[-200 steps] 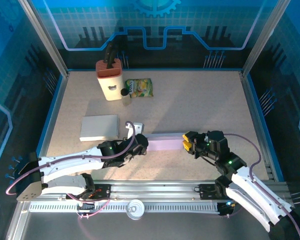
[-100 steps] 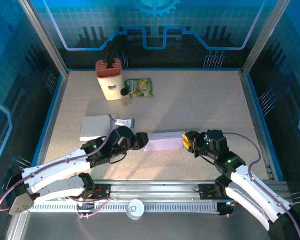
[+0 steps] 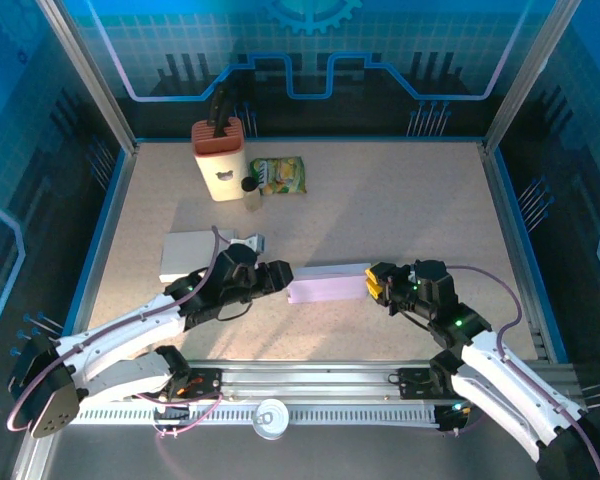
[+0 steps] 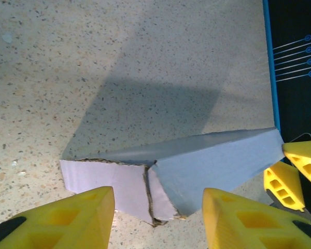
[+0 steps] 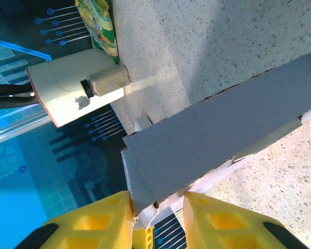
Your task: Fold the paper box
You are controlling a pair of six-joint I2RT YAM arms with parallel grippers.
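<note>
near edge: both arms reach low over the desk (image 3: pixel 410 200) from their bases. left arm lies stretched out from the near-left corner towards the middle, elbow low, wrist turned so the left tool (image 3: pixel 283 281) points right. right arm comes up from the near-right corner, forearm angled inward, right tool (image 3: pixel 371 286) pointing left. between them, mid-desk, lies the paper box (image 3: pixel 328 284), lavender, long and flat-sided, lying crosswise. left wrist view: left tool (image 4: pixel 158 220) spread, yellow fingers (image 4: pixel 78 215) either side of the box's ragged open end (image 4: pixel 145 189), gaps on both sides, not touching. right wrist view: right tool (image 5: pixel 156 218) pinching the box's other end (image 5: pixel 217 140). farther back on the left, a grey flat pad (image 3: pixel 192 255); at the far side, a knife block (image 3: pixel 218 160), a small bottle (image 3: pixel 250 192) and a green snack bag (image 3: pixel 280 176).
</note>
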